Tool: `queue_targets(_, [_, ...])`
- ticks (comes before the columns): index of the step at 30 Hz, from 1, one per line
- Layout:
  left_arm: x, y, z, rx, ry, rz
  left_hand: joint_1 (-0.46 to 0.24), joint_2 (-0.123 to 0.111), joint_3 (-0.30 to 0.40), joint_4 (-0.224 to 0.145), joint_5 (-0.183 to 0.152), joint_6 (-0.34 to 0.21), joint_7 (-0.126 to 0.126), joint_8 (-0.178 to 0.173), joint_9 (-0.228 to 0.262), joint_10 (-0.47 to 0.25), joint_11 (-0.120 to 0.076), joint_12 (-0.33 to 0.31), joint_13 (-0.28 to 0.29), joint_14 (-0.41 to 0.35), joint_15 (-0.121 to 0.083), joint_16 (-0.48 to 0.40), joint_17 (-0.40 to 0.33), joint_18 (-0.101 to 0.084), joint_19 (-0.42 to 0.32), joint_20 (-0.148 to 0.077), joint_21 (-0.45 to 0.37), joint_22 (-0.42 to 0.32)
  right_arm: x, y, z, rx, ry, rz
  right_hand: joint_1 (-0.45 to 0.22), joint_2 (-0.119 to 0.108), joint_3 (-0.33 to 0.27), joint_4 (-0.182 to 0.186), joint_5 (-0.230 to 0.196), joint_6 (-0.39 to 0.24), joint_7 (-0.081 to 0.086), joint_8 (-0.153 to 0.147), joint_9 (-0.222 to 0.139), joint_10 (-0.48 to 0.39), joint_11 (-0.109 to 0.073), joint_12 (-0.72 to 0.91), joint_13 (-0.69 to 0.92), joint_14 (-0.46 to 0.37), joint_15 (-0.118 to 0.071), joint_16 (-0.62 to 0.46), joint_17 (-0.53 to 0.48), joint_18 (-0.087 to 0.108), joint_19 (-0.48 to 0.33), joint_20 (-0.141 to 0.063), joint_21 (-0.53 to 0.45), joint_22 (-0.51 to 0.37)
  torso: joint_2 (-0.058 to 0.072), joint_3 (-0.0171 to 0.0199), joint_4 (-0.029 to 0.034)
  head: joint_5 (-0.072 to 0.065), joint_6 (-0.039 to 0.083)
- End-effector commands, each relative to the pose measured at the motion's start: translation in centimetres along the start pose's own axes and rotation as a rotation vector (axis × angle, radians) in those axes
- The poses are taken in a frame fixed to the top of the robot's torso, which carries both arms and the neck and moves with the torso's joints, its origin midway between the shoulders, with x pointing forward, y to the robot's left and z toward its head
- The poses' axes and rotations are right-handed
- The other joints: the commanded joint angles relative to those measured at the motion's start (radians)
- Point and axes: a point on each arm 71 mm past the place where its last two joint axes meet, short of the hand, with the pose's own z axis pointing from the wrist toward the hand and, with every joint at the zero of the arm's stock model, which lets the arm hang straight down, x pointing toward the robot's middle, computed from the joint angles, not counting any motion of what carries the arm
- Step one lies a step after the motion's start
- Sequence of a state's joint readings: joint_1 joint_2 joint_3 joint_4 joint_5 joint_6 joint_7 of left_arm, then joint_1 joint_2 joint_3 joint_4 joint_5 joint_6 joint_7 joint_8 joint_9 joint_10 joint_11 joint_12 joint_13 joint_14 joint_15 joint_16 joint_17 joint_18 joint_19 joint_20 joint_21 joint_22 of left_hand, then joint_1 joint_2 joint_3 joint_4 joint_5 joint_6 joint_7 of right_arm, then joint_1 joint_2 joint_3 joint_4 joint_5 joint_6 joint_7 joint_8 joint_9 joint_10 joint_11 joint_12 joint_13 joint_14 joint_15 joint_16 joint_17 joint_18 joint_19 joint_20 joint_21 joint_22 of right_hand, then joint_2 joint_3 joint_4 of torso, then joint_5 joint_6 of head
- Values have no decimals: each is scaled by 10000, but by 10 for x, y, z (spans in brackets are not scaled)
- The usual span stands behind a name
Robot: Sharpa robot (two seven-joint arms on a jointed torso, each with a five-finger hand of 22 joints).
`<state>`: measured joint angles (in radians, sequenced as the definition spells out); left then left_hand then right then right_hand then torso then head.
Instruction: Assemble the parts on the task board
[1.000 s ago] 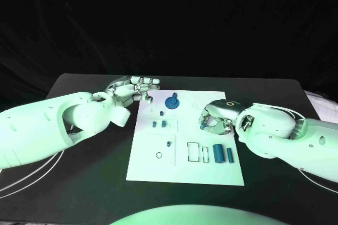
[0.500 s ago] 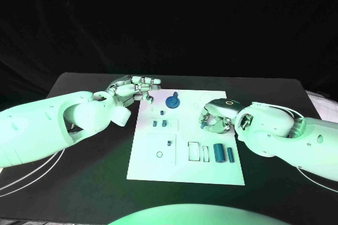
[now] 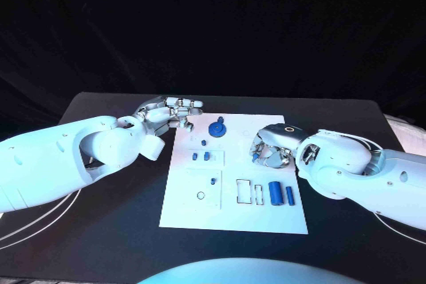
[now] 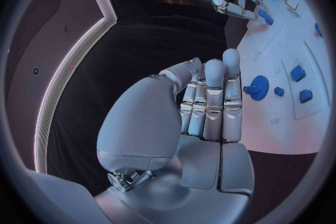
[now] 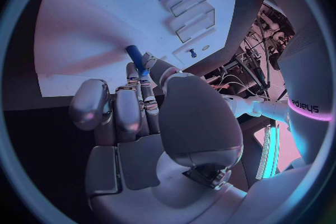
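Over the white task board (image 3: 233,219) on the black desk (image 3: 106,235), the right hand (image 3: 269,150) pinches a small blue peg (image 5: 135,59) (other blue parts lie nearby), while the left hand (image 3: 174,113) hovers at the board's far left corner, fingers together, holding nothing.

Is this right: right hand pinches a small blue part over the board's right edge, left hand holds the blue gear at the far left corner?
Not quite. The left hand holds nothing; the blue gear lies on the task board beside it, as the left wrist view shows. The right hand does pinch a small blue part.
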<state>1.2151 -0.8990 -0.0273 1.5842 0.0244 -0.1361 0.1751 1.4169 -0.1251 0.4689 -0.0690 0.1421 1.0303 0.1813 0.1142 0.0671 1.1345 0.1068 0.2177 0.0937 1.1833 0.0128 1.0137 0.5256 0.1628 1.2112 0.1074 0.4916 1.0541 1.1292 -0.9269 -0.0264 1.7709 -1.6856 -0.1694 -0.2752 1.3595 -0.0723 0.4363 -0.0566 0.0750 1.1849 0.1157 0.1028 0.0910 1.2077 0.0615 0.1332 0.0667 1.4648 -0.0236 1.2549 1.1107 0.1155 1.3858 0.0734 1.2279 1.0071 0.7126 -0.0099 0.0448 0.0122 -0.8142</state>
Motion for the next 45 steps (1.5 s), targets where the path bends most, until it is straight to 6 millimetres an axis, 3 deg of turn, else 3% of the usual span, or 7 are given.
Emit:
queue_targets(1, [2, 0, 0, 28, 226, -1, 7, 92, -4, -41, 5, 27, 27, -7, 7, -56, -15, 49, 11, -71, 19, -49, -9, 183, -61, 13, -64, -10, -5, 4, -3, -244, -574, 418, 56, 207, 84, -2, -29, 65, -5, 42, 54, 166, -90, -13, 15, 387, -71, 45, 7, -84, 41, -33, 54, 5, -5, -3, -12, -17, 18])
queue_targets(12, [3, 0, 0, 17, 234, -3, 5, 94, -11, -50, -5, 22, 27, -4, 6, -69, -14, 60, 12, -78, 21, -50, -18, 184, -67, 15, -66, -10, -16, 23, -10, -735, -734, 993, 112, 200, 122, -55, -15, 61, 8, 27, 61, 188, -90, -59, 10, 385, -78, 46, -2, -85, 44, -46, 58, 6, 17, -10, 43, 38, -21])
queue_targets(20, [3, 0, 1, 25, 260, -7, 5, 94, -11, -50, -5, 22, 27, -4, 6, -69, -14, 60, 12, -78, 21, -50, -18, 184, -67, 15, -66, -10, -9, 75, -1, -2121, -574, 1481, 119, 193, 136, -71, 4, 39, 29, 7, 60, 185, -76, -95, 5, 375, -73, 23, -41, -73, 20, -49, 16, -66, 3, -23, 33, 186, -98])
queue_targets(26, [6, 0, 3, 31, 326, -18, 5, 94, -11, -50, -5, 22, 27, -4, 6, -69, -14, 60, 12, -78, 21, -50, -18, 184, -67, 15, -66, -10, 4, 103, 8, -2894, -344, 1708, 120, 199, 147, -75, 23, 28, 37, -3, 60, 184, -69, -113, 3, 372, -69, 18, -51, -71, 14, -49, 6, -83, 7, -38, 43, 278, -132])
queue_targets(28, [6, 1, 3, 27, 336, -23, 5, 94, -11, -50, -5, 22, 27, -4, 6, -69, -14, 60, 12, -78, 21, -50, -18, 184, -67, 15, -66, -10, 10, 109, 10, -3049, -212, 1769, 119, 199, 150, -77, 34, 23, 42, -8, 60, 183, -65, -123, 2, 369, -67, 9, -65, -68, 8, -48, -4, -100, 19, -26, 34, 309, -135])
queue_targets(37, [8, 1, 4, 19, 362, -32, 5, 94, -11, -50, -5, 22, 27, -4, 6, -69, -14, 60, 12, -78, 21, -50, -18, 184, -67, 15, -66, -10, 30, 120, 18, -3243, 165, 1825, 114, 195, 154, -81, 54, 11, 50, -19, 60, 177, -58, -144, 0, 365, -62, 2, -77, -65, 1, -47, -16, -120, 22, -12, 9, 395, -187])
queue_targets(45, [8, 2, 5, 11, 395, -37, 5, 94, -11, -50, -5, 22, 27, -4, 6, -69, -14, 60, 12, -78, 21, -50, -18, 184, -67, 15, -66, -10, 43, 120, 23, -3162, 522, 1789, 110, 197, 158, -82, 65, 3, 55, -26, 59, 173, -53, -157, -1, 361, -59, -6, -90, -62, -6, -46, -27, -138, 15, 0, 28, 451, -244])
